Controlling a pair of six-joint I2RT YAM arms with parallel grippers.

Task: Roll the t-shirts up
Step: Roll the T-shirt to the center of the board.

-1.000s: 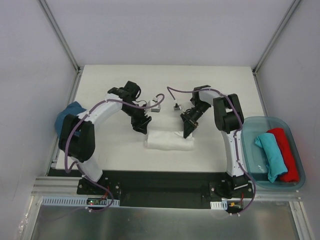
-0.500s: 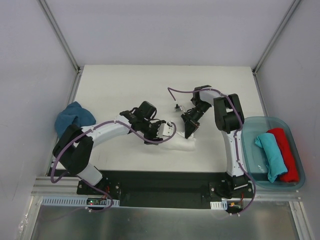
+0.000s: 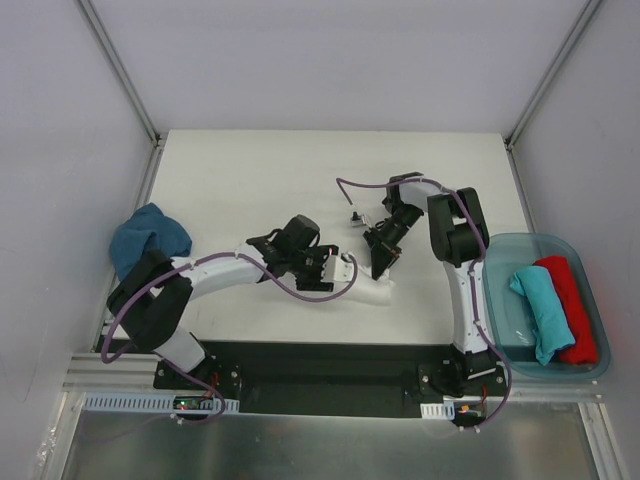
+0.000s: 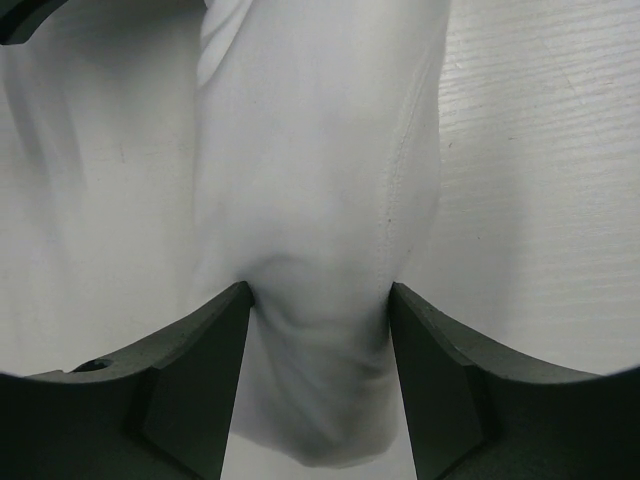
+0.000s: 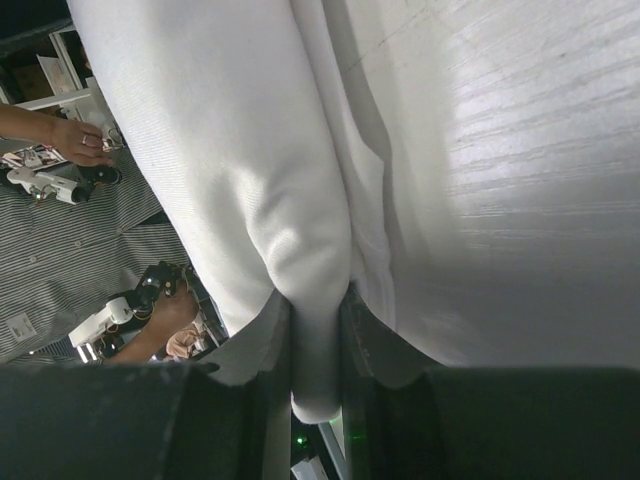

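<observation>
White t-shirt: rolled, mid-bench. Left gripper jaws wide, straddling and touching the roll's end; right gripper jaws clenched on a fold. Two rolled shirts in bin, right edge.

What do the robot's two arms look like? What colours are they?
Both the left arm and the right arm have white tube-shaped links, chunky black joints and a thin purple cable looping alongside. Each ends in a black two-finger gripper, left and right. Their bases are bolted to a black plate.
</observation>
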